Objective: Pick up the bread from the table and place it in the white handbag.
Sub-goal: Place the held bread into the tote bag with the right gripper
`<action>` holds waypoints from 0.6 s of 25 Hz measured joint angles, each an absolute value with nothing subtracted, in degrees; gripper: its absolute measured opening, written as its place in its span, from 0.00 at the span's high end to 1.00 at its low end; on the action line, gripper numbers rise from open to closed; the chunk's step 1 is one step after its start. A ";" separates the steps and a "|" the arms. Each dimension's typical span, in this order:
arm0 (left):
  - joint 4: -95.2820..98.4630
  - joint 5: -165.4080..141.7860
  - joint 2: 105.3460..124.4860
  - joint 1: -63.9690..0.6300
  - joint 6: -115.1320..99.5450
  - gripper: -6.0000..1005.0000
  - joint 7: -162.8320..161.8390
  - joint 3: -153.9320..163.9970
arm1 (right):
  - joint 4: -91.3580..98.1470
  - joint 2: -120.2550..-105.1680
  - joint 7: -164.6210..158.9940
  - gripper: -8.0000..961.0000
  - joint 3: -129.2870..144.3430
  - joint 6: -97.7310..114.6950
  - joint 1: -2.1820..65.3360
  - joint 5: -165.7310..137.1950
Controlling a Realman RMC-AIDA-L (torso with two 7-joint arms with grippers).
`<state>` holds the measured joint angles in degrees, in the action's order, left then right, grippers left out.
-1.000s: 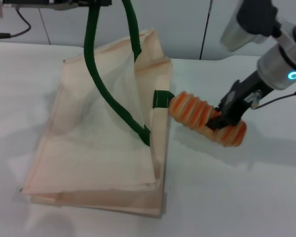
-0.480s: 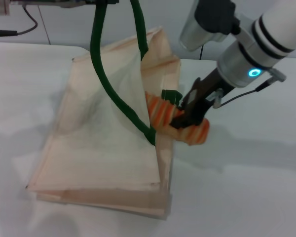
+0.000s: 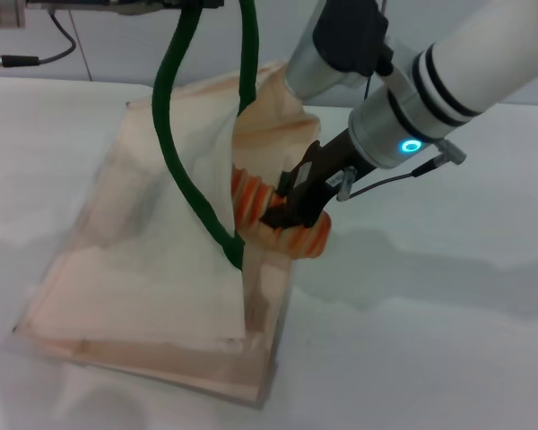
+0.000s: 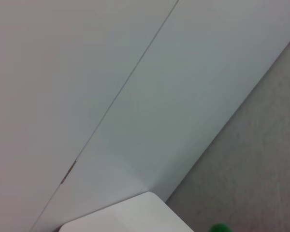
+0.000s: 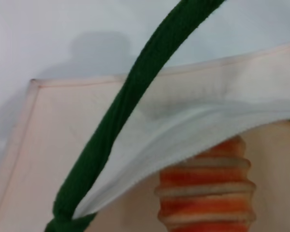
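The white handbag lies on the table, its upper side lifted by a green rope handle held up at the top edge, where my left gripper is out of view. My right gripper is shut on the bread, a tan loaf with orange stripes, and holds it in the bag's open mouth, its far end under the raised fabric. In the right wrist view the bread sits under the fabric flap, next to the green handle.
The left wrist view shows only a pale wall, grey floor, a table corner, and a bit of the green handle. A dark cable runs along the back left. Bare tabletop lies to the right and front of the bag.
My right gripper has carried the bread leftward from beside the bag into its open mouth. The bag has shifted and its lifted side has opened wider.
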<state>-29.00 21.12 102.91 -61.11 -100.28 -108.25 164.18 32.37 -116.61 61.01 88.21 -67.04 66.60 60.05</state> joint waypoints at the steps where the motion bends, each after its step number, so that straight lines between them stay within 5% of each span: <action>1: -29.00 21.14 102.92 -61.12 -100.28 0.83 -108.23 164.18 | 32.14 -116.63 60.89 0.74 89.30 -65.98 66.53 60.79; 15: -28.93 21.69 103.09 -61.22 -100.19 0.82 -108.10 164.18 | 28.96 -116.86 60.60 0.75 90.82 -60.08 66.01 65.41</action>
<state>-28.93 21.69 103.09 -61.22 -100.19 -108.10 164.18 28.96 -116.86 60.60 90.82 -60.08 66.01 65.41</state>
